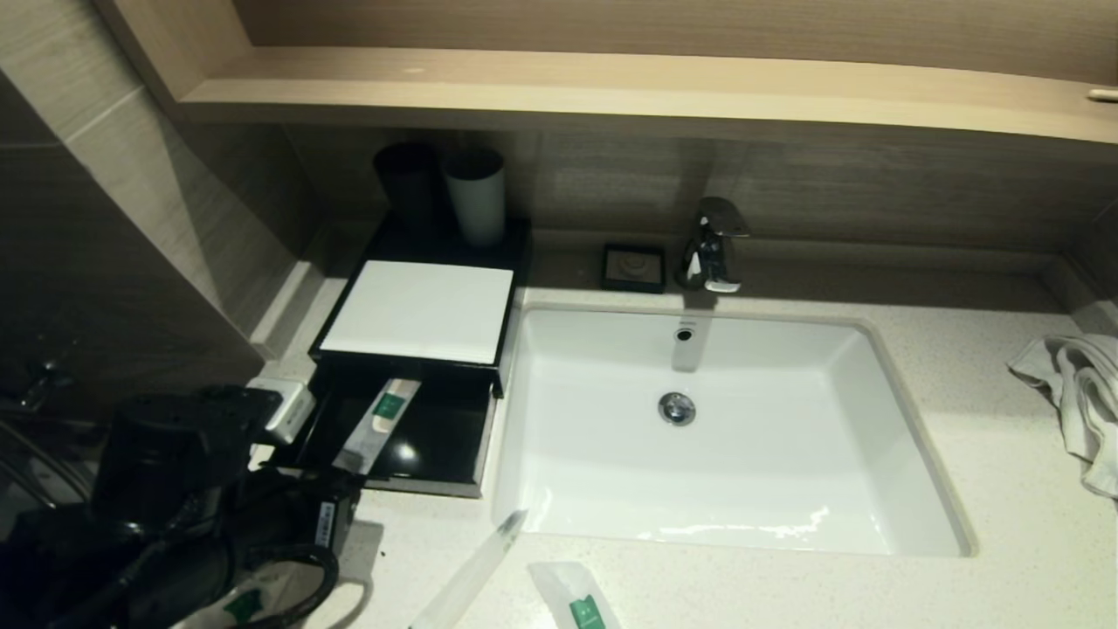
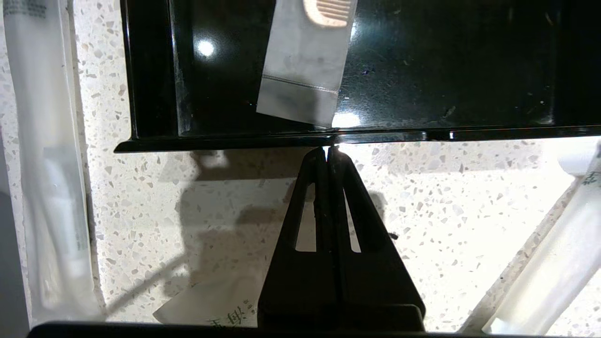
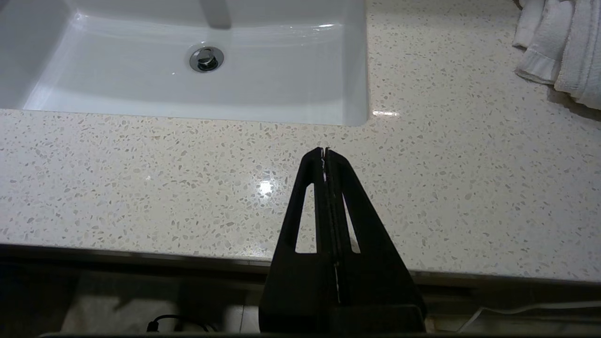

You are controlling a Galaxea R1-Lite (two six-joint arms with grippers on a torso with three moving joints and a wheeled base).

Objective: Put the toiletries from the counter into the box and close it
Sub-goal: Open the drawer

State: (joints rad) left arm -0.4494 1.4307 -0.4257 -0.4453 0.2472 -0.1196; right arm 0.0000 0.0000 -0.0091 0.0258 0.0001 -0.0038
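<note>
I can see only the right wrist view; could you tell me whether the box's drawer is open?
Observer: Yes, the drawer is open, with a comb sachet lying in it.
Operator: Thank you. Where is the left pincer?
Observer: The left pincer is shut and empty, with its tips at the drawer's front edge.
Operator: Are any toiletries on the counter?
Observer: Yes, a stick and a second sachet lie in front of the sink.
</note>
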